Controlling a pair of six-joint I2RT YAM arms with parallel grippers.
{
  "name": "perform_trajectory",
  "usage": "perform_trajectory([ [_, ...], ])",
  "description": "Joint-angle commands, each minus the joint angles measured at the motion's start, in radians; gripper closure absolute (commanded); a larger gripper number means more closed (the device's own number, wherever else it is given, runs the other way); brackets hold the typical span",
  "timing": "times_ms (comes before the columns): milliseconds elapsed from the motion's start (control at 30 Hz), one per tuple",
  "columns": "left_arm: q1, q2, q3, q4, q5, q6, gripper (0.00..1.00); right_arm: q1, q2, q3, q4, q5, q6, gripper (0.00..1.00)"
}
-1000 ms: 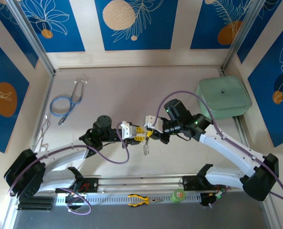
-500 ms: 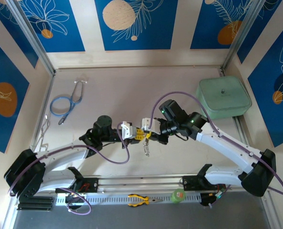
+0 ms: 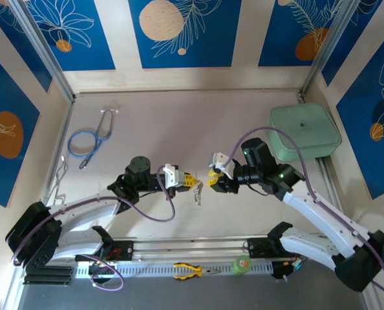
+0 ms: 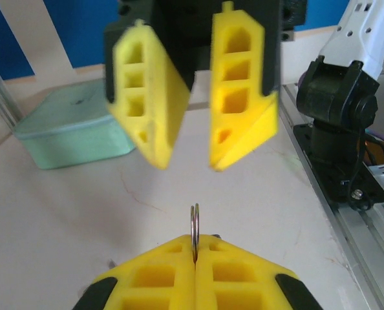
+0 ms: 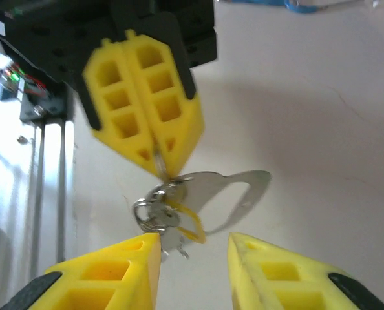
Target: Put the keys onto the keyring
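Right fingers [image 5: 108,274] newly parted, off keyring [image 5: 150,216]

High rear overhead view, close wrist views face-to-face, sharing left claw [image 5: 159,166], right claw [image 4: 191,161]

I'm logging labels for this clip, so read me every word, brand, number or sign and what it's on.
None can be read.
The blue wall panels show only leaf and circle patterns.
The green box, yellow claw fingers, keys and keyring carry no legible marking; any stamp on the keys is too blurred to tell.
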Motion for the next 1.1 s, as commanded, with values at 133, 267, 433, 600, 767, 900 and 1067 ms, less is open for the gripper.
perform_trajectory([
  [133,-0.006,0.01,-0.025,0.148,0.06,-0.037,1.0,0.002,-0.013,-0.119,0.191,-0.149,0.151,0.66],
  [267,-0.007,0.007,-0.023,0.146,0.078,-0.042,1.0,-0.004,-0.008,-0.159,0.238,-0.131,0.168,0.6],
  [433,-0.007,0.015,-0.024,0.156,0.1,-0.054,1.0,-0.036,-0.013,-0.194,0.276,-0.174,0.204,0.56],
  [600,-0.006,0.029,-0.02,0.183,0.128,-0.071,1.0,-0.06,0.023,-0.201,0.301,-0.26,0.225,0.48],
  [767,-0.006,0.035,-0.017,0.193,0.148,-0.085,1.0,-0.062,0.061,-0.189,0.323,-0.335,0.231,0.48],
  [900,-0.007,0.031,-0.017,0.192,0.15,-0.085,1.0,-0.066,0.086,-0.171,0.299,-0.368,0.217,0.56],
  [1067,-0.008,0.035,-0.022,0.185,0.145,-0.078,1.0,-0.08,0.063,-0.156,0.28,-0.377,0.214,0.82],
])
